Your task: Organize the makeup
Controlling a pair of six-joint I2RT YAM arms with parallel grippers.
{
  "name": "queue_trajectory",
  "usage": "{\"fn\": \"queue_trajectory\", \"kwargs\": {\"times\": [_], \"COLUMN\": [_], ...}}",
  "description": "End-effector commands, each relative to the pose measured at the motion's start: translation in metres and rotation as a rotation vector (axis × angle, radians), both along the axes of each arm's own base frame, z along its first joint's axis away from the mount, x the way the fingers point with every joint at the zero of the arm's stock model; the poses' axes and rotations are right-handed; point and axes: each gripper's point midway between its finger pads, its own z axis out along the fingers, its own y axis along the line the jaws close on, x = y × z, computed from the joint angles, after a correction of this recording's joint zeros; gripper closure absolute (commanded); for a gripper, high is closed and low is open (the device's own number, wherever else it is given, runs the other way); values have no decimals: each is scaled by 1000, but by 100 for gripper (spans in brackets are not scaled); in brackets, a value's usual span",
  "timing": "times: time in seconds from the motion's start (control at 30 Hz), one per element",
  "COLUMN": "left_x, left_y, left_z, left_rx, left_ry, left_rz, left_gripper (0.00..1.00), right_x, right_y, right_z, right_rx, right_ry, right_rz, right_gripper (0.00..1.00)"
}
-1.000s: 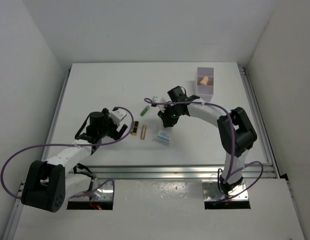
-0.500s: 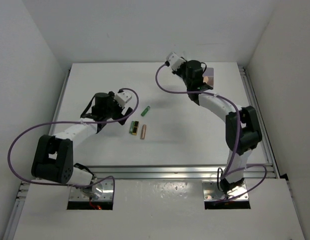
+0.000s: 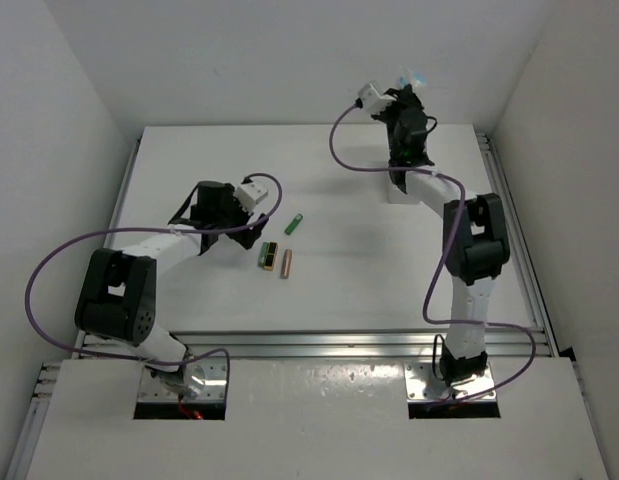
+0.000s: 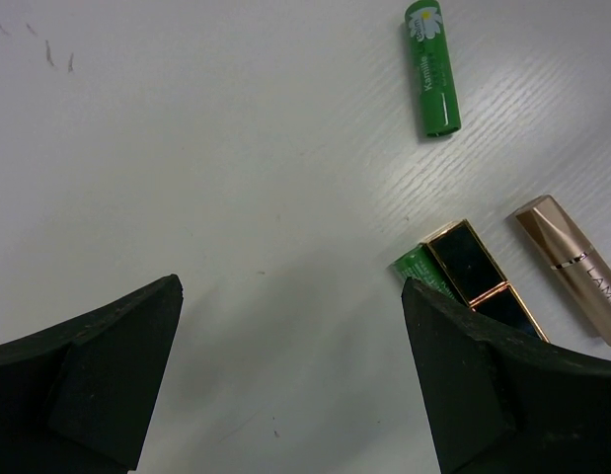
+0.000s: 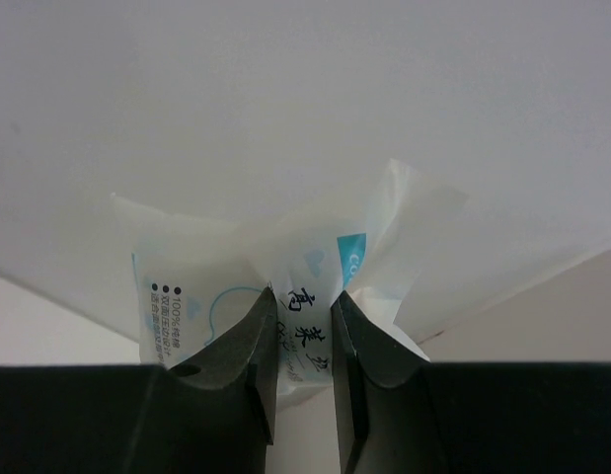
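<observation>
Your right fingers [image 5: 258, 341] pinch the white-blue packet [image 5: 177, 306], raised high, apparently near the far wall [image 3: 289, 60], while your left fingers [image 4: 108, 365] hang spread wide over the worktop [image 4: 236, 178] beside the green tube [image 4: 431, 69], dark stick [image 4: 473, 276] and rose-gold lipstick [image 4: 572, 267].

Colour check
I see a green daisy-print tube [image 4: 432, 69], rose-gold lipstick [image 4: 572, 269], black stick [image 4: 478, 276] edged gold, white packet [image 5: 191, 296] printed blue.

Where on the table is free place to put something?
Free: the table's far left corner, beyond the left gripper; and near right, between lipstick and right arm. Crowded: the middle, around green tube, dark stick and lipstick. Right gripper holds packet aloft.
</observation>
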Motion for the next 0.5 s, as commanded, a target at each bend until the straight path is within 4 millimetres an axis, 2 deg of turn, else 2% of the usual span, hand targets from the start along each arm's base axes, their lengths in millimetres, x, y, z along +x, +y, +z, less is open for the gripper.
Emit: {"fn": "queue_trajectory", "kwargs": {"times": [0.0,0.07,0.1,0.13,0.17,0.2,0.27,0.4,0.43,0.47], "left_x": [6,5,3,6,3,5,2,-1,0,-3], "left_y": [-7,-7,-6,-3,-3,-3,-2,0,-1,0], "left_z": [8,6,2,4,1,6,2,-1,1,-3], "left_rx": [-13,-13,-11,-14,-12,-15,-13,-8,-16,-14], "left_ry": [-25,-25,-16,-28,-19,-37,-27,-28,-33,-22], "left_rz": [-13,-13,-13,-4,-4,-4,-4,3,8,9], "left_gripper": [0,0,0,0,0,0,0,0,0,0], "right_x": [-35,-51,-56,-59,-63,-65,-66,-62,-59,-59], "right_y": [5,-4,-7,3,1,2,-4,-15,-17,-18], "right_z": [52,41,42,23,17,11,4,-25,-38,-41], "right_rx": [-17,60,81,114,118,119,137,151,131,131], "right_ry": [-105,-63,-44,7,24,35,46,108,133,141], "right_rz": [111,183,220,302,308,311,280,250,237,235], "right_gripper": [100,100,100,100,100,100,100,100,100,100]}}
